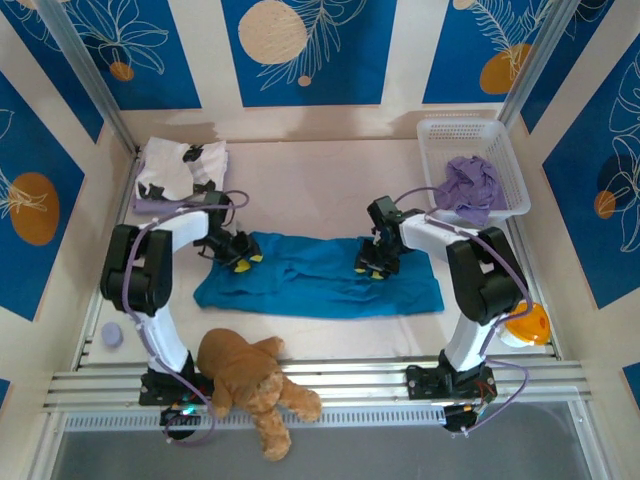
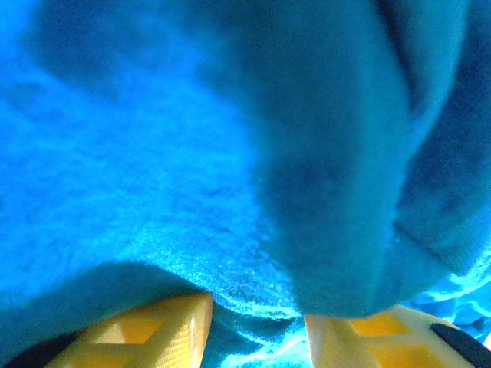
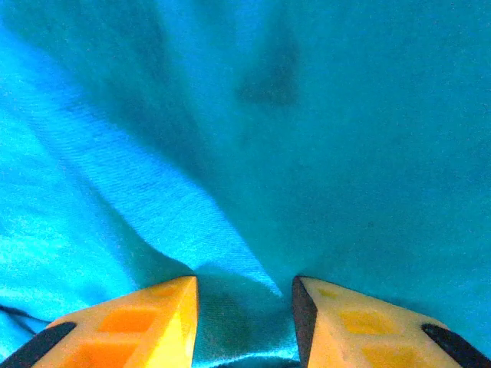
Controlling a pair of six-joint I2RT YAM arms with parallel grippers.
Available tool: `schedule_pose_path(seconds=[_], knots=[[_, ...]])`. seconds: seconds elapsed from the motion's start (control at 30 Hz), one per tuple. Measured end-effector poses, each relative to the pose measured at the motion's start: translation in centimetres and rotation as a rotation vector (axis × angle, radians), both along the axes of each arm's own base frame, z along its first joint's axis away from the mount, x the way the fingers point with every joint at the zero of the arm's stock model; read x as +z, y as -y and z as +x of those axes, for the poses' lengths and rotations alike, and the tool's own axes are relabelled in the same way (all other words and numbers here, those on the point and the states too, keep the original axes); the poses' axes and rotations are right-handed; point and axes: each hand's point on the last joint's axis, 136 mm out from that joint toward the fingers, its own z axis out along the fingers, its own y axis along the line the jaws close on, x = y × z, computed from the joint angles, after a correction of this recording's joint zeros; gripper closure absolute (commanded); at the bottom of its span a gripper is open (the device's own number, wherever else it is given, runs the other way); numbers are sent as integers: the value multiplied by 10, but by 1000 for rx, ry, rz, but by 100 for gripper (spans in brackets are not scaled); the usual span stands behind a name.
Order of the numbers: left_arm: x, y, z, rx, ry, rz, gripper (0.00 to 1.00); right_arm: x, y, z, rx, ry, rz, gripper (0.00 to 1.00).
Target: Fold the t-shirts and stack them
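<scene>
Top view, left to right.

- 10 o'clock corner of the table (image 1: 320, 165): white t-shirt with black blotches (image 1: 180, 168), folded, lying on a pale lavender layer.
- Centre: teal t-shirt (image 1: 320, 285), spread flat as a wide, wrinkled band.
- Left gripper (image 1: 240, 256) sits on the teal t-shirt's 10 o'clock corner. In the left wrist view its yellow fingers (image 2: 165, 326) stand partly apart with a thick bunch of teal cloth around them and draped over the tips.
- Right gripper (image 1: 374, 264) sits well inside the teal t-shirt, right of its centre. In the right wrist view its fingers (image 3: 146, 322) stand partly apart over a ridge of cloth, with creases running into the gap.
- 2 o'clock: white basket (image 1: 470, 125) holding a crumpled lavender t-shirt (image 1: 468, 185).
- 7 o'clock, on the near rail: teddy bear (image 1: 250, 378), not part of the task.

Handling judgement: the teal t-shirt is light, limp and non-fragile. It will sag and drag and hold no shape of its own. Grip at edges or corners, both sides level. A thin pinch could slip out, and bunched layers may fold unevenly.
</scene>
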Motion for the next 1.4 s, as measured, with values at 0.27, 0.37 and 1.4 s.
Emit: schedule_pose_path(seconds=[0.27,0.37,1.4], knots=[[10,48,84,-74,89,-30,59,13,27,-14,-41,-6,-46,60],[18,56,109,-89,137,-13,58,28,30,-16,-40,15,-52,60],[10,57,57,-32,104,-1,56,-3,-6,-68,-12,-145,6,59]])
